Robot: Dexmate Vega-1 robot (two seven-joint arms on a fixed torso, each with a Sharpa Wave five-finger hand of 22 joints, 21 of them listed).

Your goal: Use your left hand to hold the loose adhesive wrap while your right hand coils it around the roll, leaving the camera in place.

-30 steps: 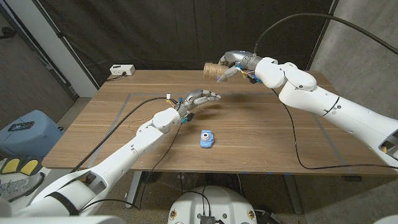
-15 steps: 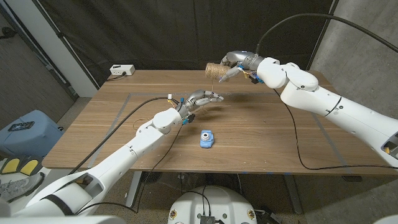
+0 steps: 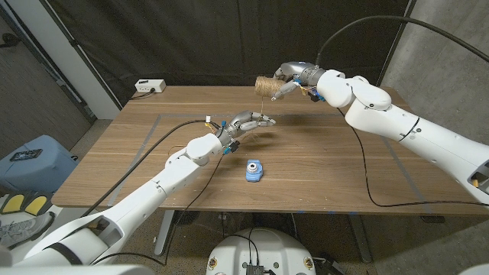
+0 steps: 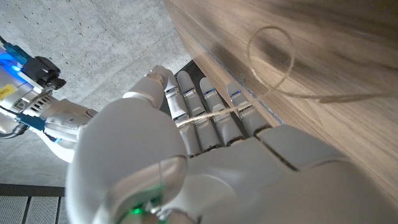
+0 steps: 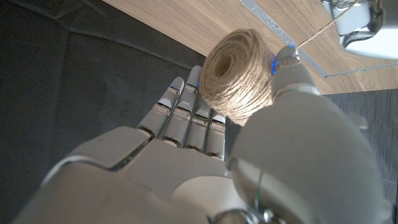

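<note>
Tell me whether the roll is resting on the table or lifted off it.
Lifted. The right hand holds the roll above the table's far edge, with a strand running to the left hand.

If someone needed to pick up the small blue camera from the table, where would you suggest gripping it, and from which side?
I would pinch the blue camera across its two side edges, coming straight down from above. It sits low on the wooden table with bare wood on both sides, so fingers probably fit there. Its lens appears to face up, so a side pinch avoids pressing on it.
</note>
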